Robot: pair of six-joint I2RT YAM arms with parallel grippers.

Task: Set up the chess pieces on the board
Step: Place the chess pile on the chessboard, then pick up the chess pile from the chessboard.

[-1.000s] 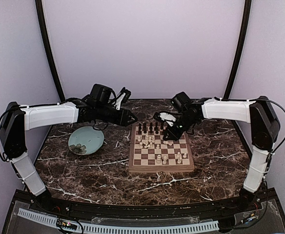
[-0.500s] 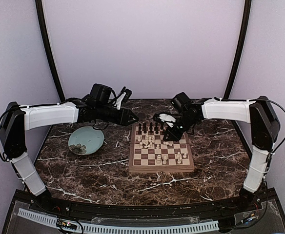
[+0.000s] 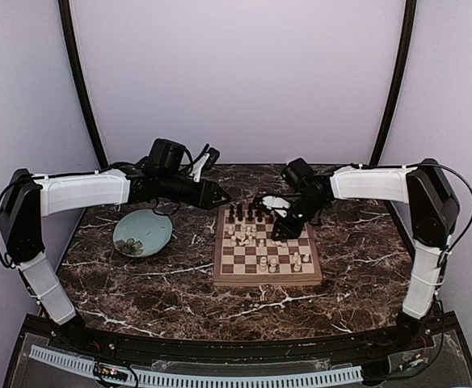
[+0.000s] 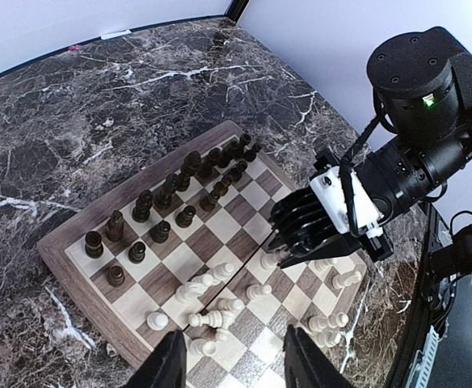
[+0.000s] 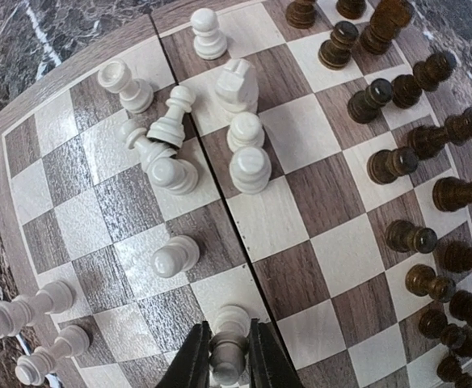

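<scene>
Desk (image 3: 139, 291), dark marble, near edge bare of task items. Board (image 3: 267, 280) sits centre-right, square to the arms.

Near ranks of board: only a few white pieces (image 3: 272, 263) upright, loosely spaced, not in a finished line. Most home squares on this side unfilled.

Mid-board: knot of white men, crowded together, at least one lying on its side against another (image 5: 151, 149). White knight (image 5: 238, 85) upright beside them.

Right fingers (image 5: 194, 360) just past that knot, pointing down, loosening around a white pawn (image 5: 230, 323). Cannot tell whether the pawn's base is off the square yet.

Far ranks: dark pieces (image 4: 162, 231) lined up in two rows along the far edge. That side looks set.

Left fingers (image 4: 170, 365) hover high over the far-left part of the board, spread apart, holding nothing.

Plate (image 3: 142, 233), pale teal, left of the board and apart from it.

Step in hand, as judged: white side being sorted, one pawn being released. Task roughly half done.

Next move calls for: fingers opened clear of the pawn, then a straight lift to clear neighbouring tops. Risk: brushing the crowded knot on the way out.
</scene>
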